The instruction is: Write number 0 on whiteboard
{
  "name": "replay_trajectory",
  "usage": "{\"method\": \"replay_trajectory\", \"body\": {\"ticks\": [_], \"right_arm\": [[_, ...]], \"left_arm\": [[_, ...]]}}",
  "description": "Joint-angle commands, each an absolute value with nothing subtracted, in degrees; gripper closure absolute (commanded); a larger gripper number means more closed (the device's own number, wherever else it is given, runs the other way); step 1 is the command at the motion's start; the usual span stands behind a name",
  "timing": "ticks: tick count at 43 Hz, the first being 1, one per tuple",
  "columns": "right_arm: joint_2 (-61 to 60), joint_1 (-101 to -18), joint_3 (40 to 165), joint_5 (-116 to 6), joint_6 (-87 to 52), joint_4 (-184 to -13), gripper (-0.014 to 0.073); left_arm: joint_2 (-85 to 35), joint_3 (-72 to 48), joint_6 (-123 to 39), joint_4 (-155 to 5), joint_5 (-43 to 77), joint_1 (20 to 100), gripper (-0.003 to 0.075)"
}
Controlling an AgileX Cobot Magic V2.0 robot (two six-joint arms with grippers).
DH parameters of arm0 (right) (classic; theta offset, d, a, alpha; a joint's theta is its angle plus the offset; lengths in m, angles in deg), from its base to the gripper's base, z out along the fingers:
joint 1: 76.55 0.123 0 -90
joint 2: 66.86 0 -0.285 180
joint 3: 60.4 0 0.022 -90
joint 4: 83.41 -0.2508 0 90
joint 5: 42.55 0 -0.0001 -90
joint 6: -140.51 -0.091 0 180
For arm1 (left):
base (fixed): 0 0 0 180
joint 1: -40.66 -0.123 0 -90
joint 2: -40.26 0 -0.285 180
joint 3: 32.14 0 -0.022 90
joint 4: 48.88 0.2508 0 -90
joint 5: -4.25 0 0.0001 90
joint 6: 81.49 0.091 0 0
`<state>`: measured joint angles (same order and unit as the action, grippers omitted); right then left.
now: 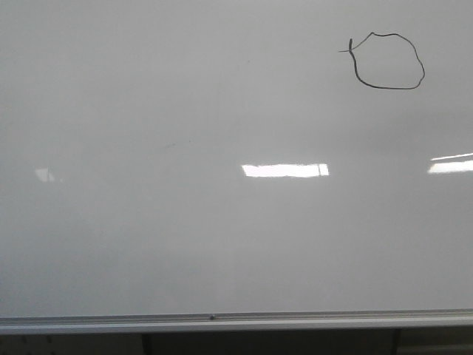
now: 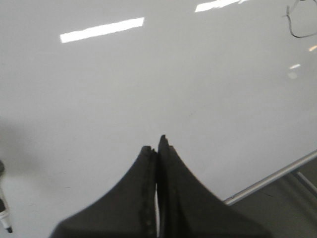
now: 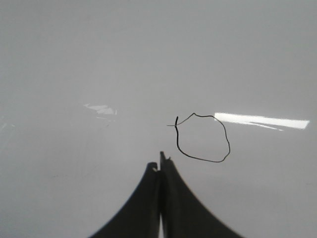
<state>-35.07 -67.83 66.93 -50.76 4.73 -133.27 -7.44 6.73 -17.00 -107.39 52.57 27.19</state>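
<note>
**Operator:** Where did the zero end up?

**Reviewer:** You had the number 0 (image 1: 386, 63) high on the right of the whiteboard (image 1: 185, 237), a closed wobbly oval with a small tick crossing its upper left. In the right wrist view the same outline (image 3: 203, 139) sat just beyond the right gripper (image 3: 161, 166), clear of the fingertips and not touching them. My reading is that the arm was kept pointed at its own work, so the drawn figure stayed in frame.

**Operator:** And the grippers, what were they doing?

**Reviewer:** Both were pressed together. You could see the right one's fingers meeting with only a sliver of light low between them, and nothing was pinched in it. The left gripper (image 2: 157, 146) was the same, jaws closed on nothing, aimed at a bare stretch of board with the zero (image 2: 301, 22) only at the far corner of its view. Neither arm showed in the front view, so you were evidently standing back from the board.

**Operator:** No marker, then?

**Reviewer:** Not in either gripper. A pen-like object (image 2: 5, 218) sat at the edge of the left wrist view, too cropped to name. With the loop closed, I judged the writing done.
</note>
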Motion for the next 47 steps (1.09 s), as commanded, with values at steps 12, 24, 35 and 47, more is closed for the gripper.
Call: {"method": "replay_trajectory", "body": {"ticks": [12, 24, 35, 47], "right_arm": [[-35.51, -68.19, 68.40, -47.92, 4.90, -133.89, 0.0662], [-35.51, -68.19, 68.40, -47.92, 4.90, -133.89, 0.0662], [-35.51, -68.19, 68.40, -47.92, 4.90, -133.89, 0.0662], [-35.51, -68.19, 68.40, -47.92, 4.90, -133.89, 0.0662]], "left_arm": [[6.78, 11.07, -15.58, -112.93, 49.71, 29.38, 0.0739], [7.66, 11.07, -15.58, -112.93, 49.71, 29.38, 0.0739], [7.66, 11.17, -15.58, -112.93, 49.71, 29.38, 0.0739], [7.66, 11.40, -16.23, -113.15, 48.39, 29.38, 0.0739]]}}
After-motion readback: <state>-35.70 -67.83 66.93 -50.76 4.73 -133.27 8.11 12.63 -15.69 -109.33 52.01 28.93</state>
